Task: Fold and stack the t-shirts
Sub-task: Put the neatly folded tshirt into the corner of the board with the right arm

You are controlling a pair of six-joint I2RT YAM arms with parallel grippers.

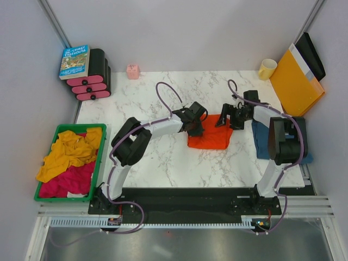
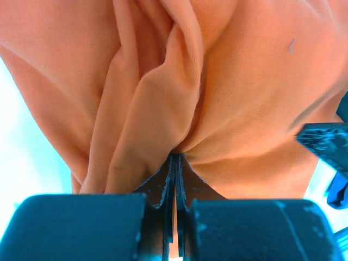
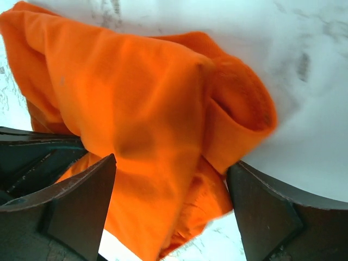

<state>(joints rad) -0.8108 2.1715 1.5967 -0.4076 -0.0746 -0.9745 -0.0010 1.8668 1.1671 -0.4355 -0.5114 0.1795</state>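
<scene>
Orange-red t-shirt lies bunched at frame centre on the worktop; the denim-blue t-shirt lies folded at centre right. Left end effector is clamped on an orange-red fold, jaws together. Right end effector stands wide apart, straddling the same shirt's edge.

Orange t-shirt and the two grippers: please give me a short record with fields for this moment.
orange t-shirt: on the table, centre, bunched between the grippers
left gripper: shut on a fold of the orange t-shirt
right gripper: open, one finger on each side of the shirt's edge
blue t-shirt: folded, at the right, partly hidden
green bin: left of the table, holds loose clothes
</scene>
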